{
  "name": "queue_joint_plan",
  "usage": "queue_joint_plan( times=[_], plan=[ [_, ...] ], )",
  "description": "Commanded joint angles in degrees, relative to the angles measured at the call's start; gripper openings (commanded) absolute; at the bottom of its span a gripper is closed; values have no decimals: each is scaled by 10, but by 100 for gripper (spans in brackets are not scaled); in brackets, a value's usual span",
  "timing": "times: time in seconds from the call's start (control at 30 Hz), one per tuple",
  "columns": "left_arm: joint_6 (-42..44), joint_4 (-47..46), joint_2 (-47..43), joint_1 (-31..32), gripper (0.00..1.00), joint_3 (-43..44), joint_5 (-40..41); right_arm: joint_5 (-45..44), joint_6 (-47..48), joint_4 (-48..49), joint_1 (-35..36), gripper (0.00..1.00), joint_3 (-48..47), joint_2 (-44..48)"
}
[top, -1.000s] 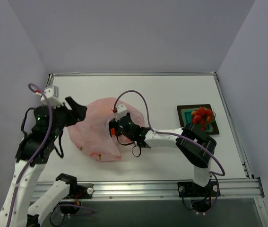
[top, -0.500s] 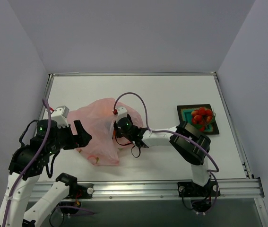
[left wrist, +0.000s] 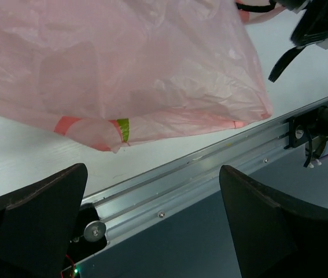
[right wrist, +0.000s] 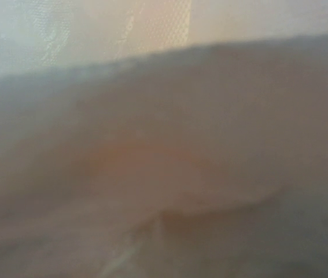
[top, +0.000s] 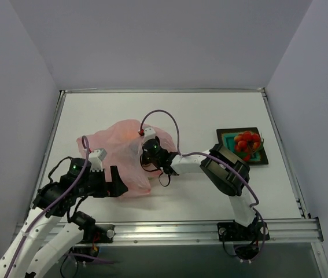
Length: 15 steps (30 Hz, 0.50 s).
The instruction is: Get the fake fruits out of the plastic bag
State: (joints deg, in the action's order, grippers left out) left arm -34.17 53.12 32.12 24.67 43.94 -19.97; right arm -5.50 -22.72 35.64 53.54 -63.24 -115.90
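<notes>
The pink plastic bag [top: 114, 152] lies crumpled left of the table's centre, and its near corner shows in the left wrist view [left wrist: 123, 69]. My right gripper [top: 145, 155] is pushed into the bag's right side, so its fingers are hidden by plastic. The right wrist view is a blur of pink film with a faint orange glow [right wrist: 140, 168]. My left gripper [top: 119, 182] hangs open and empty at the bag's near left corner, over the table, behind the front rail, with its fingers [left wrist: 33, 214] wide apart. The bunch of red berries [top: 247, 141] sits outside the bag, on the teal tray [top: 228, 141].
The metal front rail [left wrist: 210, 165] runs just below the bag's near edge. The teal tray stands at the right, near the table's right edge. The right arm's links and purple cable [top: 169, 119] arch over the bag's right side.
My left arm has swung down from the bag's left side to its near corner by the front rail, and the bag has shifted slightly. My right gripper has pushed a little further into the bag.
</notes>
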Motion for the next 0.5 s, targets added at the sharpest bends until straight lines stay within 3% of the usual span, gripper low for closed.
queue_joint_plan(
  times=[0.0,0.1,0.13,0.17,0.2,0.23,0.33,0.47],
  plan=[
    [-22,-78,10,42,97,41,57,23,1,25,2,99,-28,-11],
    [-45,-121,66,107,97,44,83,13,9,26,3,90,-28,-11],
    [-56,-136,79,139,97,39,120,8,13,26,3,83,-26,-9],
    [-69,-151,104,177,97,29,153,4,15,26,3,79,-26,-7],
    [-81,-160,118,257,97,28,187,1,17,25,3,74,-25,-6],
    [-100,-172,146,292,97,32,254,-4,20,25,3,59,-24,-4],
    [-121,-180,173,366,98,57,329,-1,21,29,2,43,-24,-2],
    [-149,-184,176,406,98,62,414,4,19,28,3,38,-26,0]
  ],
)
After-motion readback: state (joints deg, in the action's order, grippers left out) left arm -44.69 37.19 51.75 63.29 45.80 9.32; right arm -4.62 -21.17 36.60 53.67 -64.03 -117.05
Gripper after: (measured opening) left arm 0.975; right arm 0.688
